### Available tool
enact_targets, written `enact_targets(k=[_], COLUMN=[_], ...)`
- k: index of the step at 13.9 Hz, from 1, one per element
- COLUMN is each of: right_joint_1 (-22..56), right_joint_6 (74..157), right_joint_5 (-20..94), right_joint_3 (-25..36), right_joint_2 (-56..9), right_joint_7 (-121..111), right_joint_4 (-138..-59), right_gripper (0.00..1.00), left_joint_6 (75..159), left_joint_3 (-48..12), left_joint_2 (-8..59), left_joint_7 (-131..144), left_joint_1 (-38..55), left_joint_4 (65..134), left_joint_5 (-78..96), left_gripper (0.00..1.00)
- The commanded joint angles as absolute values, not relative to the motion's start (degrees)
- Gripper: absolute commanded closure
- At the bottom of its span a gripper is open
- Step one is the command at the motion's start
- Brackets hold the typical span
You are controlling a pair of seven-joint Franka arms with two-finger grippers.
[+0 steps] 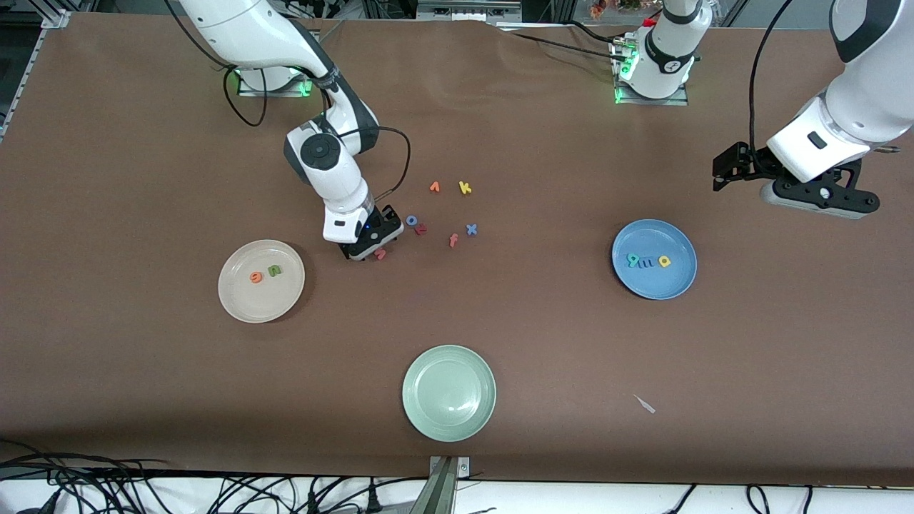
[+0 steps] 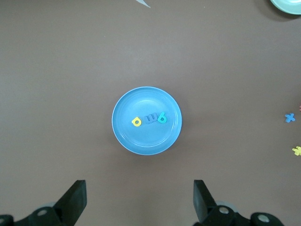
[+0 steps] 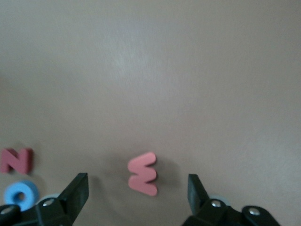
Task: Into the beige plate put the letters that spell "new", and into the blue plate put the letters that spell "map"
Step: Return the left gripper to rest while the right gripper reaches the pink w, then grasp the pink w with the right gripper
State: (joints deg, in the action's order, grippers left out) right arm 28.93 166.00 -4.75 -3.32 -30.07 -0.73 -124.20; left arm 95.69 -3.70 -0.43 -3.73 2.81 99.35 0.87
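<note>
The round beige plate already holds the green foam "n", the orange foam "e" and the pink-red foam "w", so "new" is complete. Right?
Not quite. The round beige plate holds only the green foam "n" and the orange foam "e". The pink-red foam "w" still lies on the table between the open fingers of the right pincer, as the right wrist view shows.

front view: high, looking down across the table toward both bases; takes in all three plates.
left wrist view: looks straight down from well above the blue plate, fingertips at the frame's edge.
right wrist view: very close to the tabletop, on the w.
shared: front and left wrist views both show the blue plate; front and right wrist views both show the w.
</note>
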Motion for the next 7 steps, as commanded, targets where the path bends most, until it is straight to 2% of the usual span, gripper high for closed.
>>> enact_targets(k=[1,4,7], right_joint_1=[28.92,28.92,28.92], right_joint_6=[168.4,168.4,168.4], right_joint_5=[-5.36,-5.36,-5.36], right_joint_3=[-3.6,-3.69,-3.69], right_joint_2=[-30.59,-30.5,-30.59], right_joint_7=[-1.23,-1.67,-1.14], right_joint_4=[-125.33,-125.42,-124.98], right_gripper=[0.08,0.14,0.38], left_joint_6=[94.92,94.83,94.83], left_joint_3=[-3.25,-3.43,-3.52], left_joint_2=[-1.14,-0.79,-0.7], left_joint_7=[-4.92,-4.66,-4.57], left_joint_1=[2.72,2.9,2.81], left_joint_4=[99.76,98.79,98.79], left_joint_5=[1.49,1.58,1.58], left_gripper=[0.0,0.0,0.0])
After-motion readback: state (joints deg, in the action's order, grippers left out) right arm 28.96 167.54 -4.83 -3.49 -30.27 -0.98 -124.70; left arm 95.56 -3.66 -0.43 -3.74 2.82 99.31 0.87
